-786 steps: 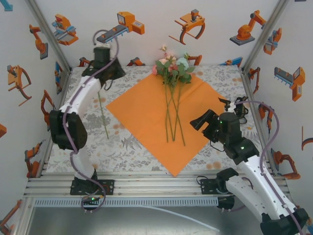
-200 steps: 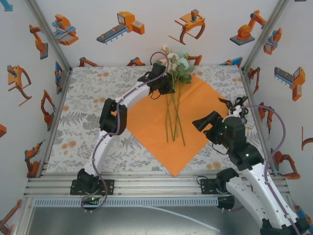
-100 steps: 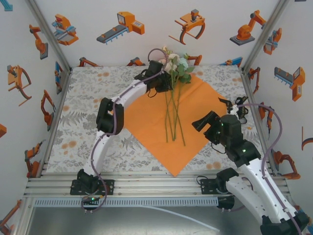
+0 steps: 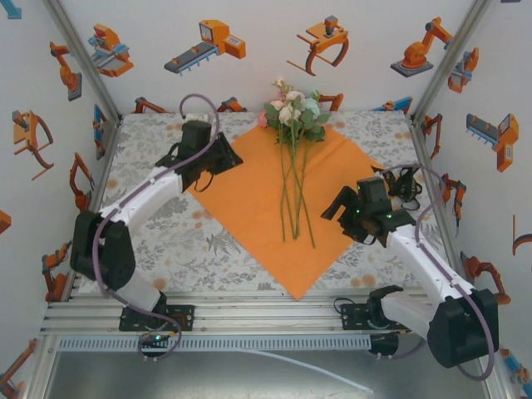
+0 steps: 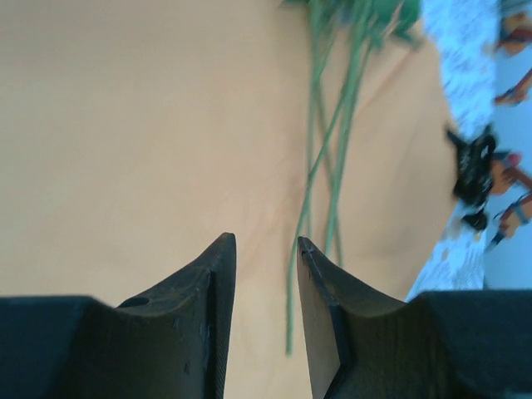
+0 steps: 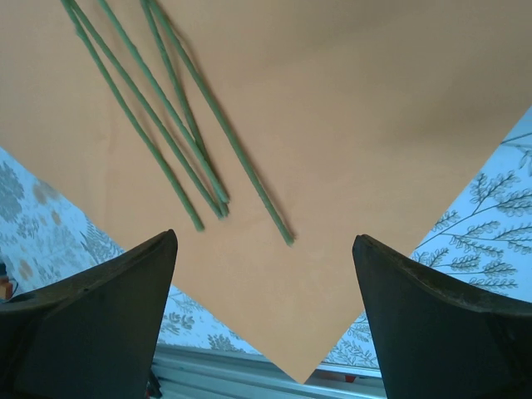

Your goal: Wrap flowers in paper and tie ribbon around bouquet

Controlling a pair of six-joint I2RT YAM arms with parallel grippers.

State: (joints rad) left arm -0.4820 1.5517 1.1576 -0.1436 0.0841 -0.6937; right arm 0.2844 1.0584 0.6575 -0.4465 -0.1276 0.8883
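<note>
The left gripper (image 5: 266,241) has its jaws a little apart, with a narrow gap and nothing between them. In the top view it hangs over the paper (image 4: 249,199), near the edge at 10 o'clock. The right gripper (image 6: 264,239) is spread wide and is also empty. It hangs over the edge at 4 o'clock, and the stem ends lie just ahead of it.

The paper lies flat on the table cover (image 4: 150,216) as a diamond, with one corner at 6 o'clock toward the arm bases. The flowers (image 4: 293,150) lie on it. The blooms are at the 12 o'clock corner, partly over the edge, and the stems run down toward 6 o'clock and cross each other near their ends.

I think the sheet is light and thin. It will probably bend easily and may slide on the cover, so a corner or a free edge is the best place to pinch it. The stems look thin, stiff and loose from each other. They would probably roll or spread if pushed, so I would grip them together at the middle and not at the soft blooms.
</note>
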